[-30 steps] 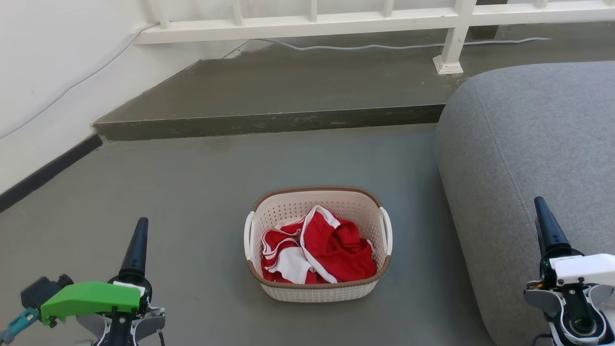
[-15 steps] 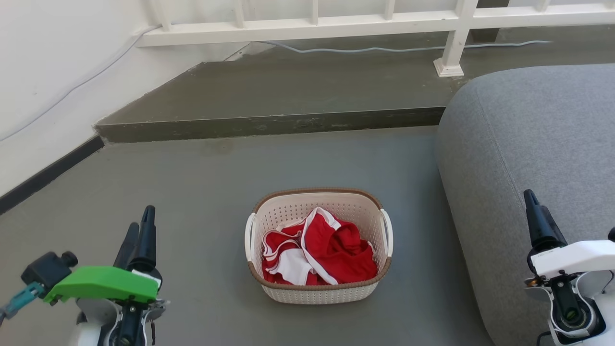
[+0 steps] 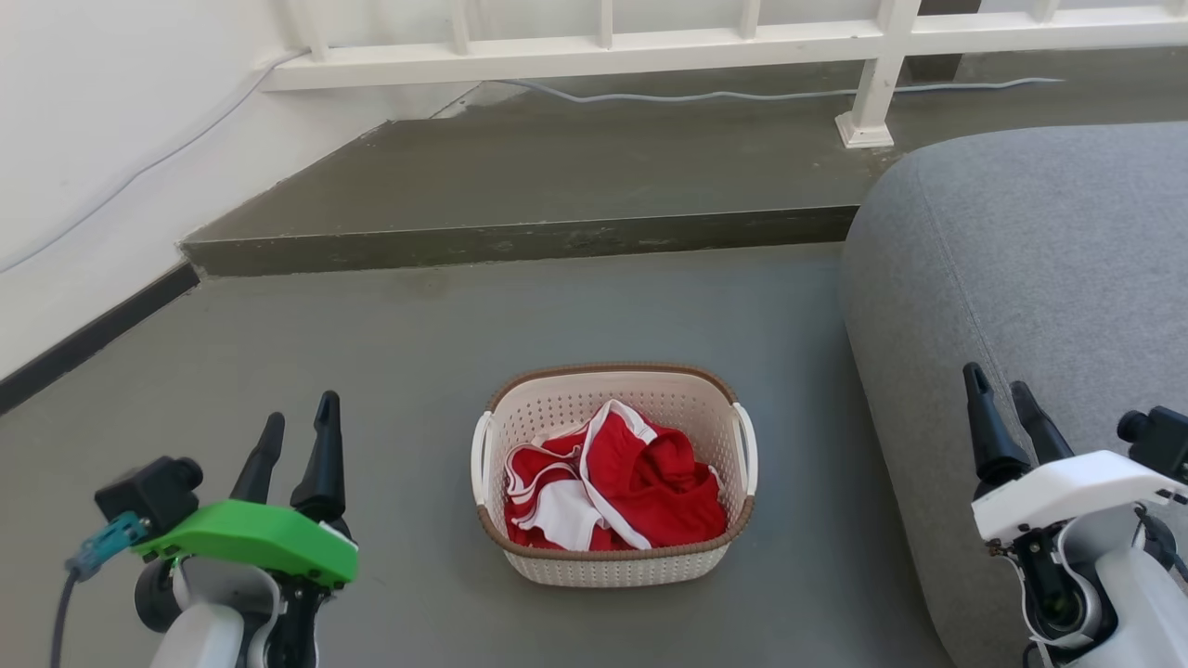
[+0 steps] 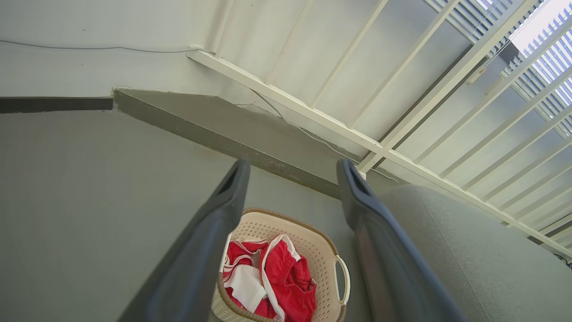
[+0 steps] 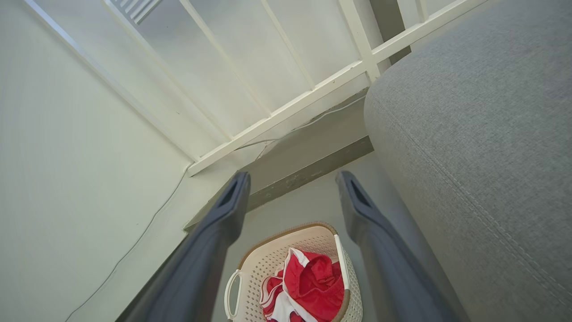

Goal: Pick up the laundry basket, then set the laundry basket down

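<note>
The laundry basket [image 3: 613, 561] stands on the grey floor at the centre of the head view, cream-white and perforated with a brown rim band and white loop handles; red and white clothes [image 3: 617, 487] lie in it. My left gripper [image 3: 299, 429] hangs open to its left, well apart from it. Over the sofa's edge on the right, my right gripper [image 3: 1000, 394] is open and holds nothing. The basket [image 4: 313, 241] shows between the fingers in the left wrist view, and the basket [image 5: 268, 259] likewise in the right wrist view.
A grey sofa [image 3: 1039, 278] fills the right side, close to the basket. A raised concrete step [image 3: 520, 237] runs behind, with a white railing [image 3: 742, 37] and a cable above it. The white wall [image 3: 83, 139] and dark skirting bound the left.
Both grippers have turned about their wrists and now show two spread fingers. The left one moved up and right toward the basket, the right one moved left. The basket stayed put.
</note>
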`<state>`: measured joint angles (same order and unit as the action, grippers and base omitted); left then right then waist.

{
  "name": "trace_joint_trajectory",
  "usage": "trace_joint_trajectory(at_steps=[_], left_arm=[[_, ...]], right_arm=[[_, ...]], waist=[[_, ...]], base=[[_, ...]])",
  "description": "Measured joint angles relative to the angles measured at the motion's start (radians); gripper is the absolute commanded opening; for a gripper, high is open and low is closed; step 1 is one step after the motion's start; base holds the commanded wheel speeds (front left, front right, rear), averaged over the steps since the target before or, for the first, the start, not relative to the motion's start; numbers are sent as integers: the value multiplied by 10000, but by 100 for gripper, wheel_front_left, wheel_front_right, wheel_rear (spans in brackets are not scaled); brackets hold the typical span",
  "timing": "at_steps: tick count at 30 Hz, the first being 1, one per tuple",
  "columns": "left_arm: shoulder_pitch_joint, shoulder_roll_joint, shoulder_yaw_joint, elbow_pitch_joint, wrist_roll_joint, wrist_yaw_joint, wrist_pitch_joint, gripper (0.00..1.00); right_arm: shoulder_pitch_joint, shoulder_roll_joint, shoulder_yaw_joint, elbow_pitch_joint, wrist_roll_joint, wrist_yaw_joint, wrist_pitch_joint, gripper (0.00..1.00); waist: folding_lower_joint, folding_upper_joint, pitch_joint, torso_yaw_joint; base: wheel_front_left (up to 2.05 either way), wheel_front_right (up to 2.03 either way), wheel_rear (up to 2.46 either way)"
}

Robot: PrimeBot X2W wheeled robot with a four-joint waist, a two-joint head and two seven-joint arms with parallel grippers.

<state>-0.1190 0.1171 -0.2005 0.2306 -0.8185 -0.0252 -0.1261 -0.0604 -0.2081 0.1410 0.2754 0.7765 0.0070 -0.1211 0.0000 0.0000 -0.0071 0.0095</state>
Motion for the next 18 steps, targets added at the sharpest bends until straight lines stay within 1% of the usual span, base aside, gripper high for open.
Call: trace_joint_trajectory(at_steps=[5, 7, 13, 15, 18], left_arm=[[-217, 13, -291, 104, 932, 259, -151, 100], [-261, 12, -316, 127, 1083, 270, -211, 100], [-345, -10, -589, 316, 1858, 460, -359, 100], [-358, -19, -694, 562, 2318, 535, -487, 100], [-381, -29, -849, 784, 2652, 612, -612, 100]], right_arm=[[-212, -56, 251, 167, -702, -92, -201, 100], [-233, -63, 282, 230, -784, -104, -245, 100], [-366, -92, 516, 454, -1659, -272, -405, 100], [-384, -105, 644, 581, -2013, -278, -491, 100], [-390, -109, 754, 708, -2406, -364, -642, 100]], waist=[[0, 0, 40, -18], [0, 0, 51, -22], [0, 0, 96, -40], [0, 0, 107, -55], [0, 0, 116, -76]], base=[[0, 0, 0], [0, 0, 0], [0, 0, 0], [0, 0, 0], [0, 0, 0]])
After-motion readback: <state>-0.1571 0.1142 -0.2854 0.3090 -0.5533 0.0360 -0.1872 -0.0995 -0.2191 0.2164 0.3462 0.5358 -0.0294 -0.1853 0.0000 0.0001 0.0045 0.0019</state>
